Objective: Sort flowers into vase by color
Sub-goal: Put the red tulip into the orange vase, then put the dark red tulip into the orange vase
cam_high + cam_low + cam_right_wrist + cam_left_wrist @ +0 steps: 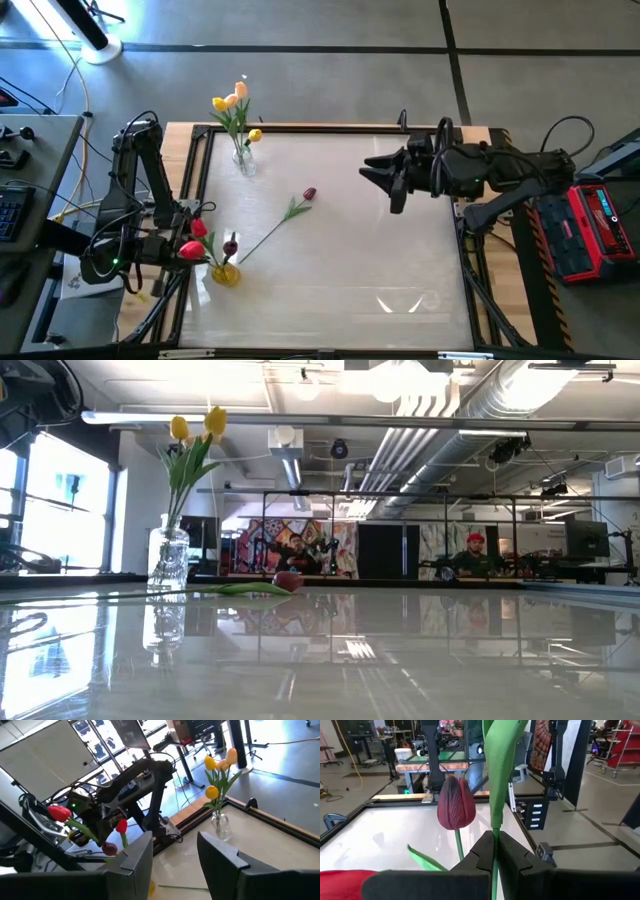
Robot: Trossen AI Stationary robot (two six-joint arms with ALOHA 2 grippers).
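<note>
- At the table's near-left corner, left end effector (494,851) is clamped shut on a green stem (496,780); a red tulip (191,250) hangs by it, just above the yellow vase (226,273).
- Maroon tulip (231,246) already stands in that vase; keep the stem upright and lower straight so the neck is not knocked.
- Right end effector (378,172) hovers mid-table, parted, empty.
- One maroon flower (309,194) lies on the table; yellow and peach heads fill the clear vase (245,160).

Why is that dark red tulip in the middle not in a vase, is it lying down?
Yes, lying down. The dark red tulip rests flat on the table, stem stretched toward the yellow vase, outside both vases.
</note>
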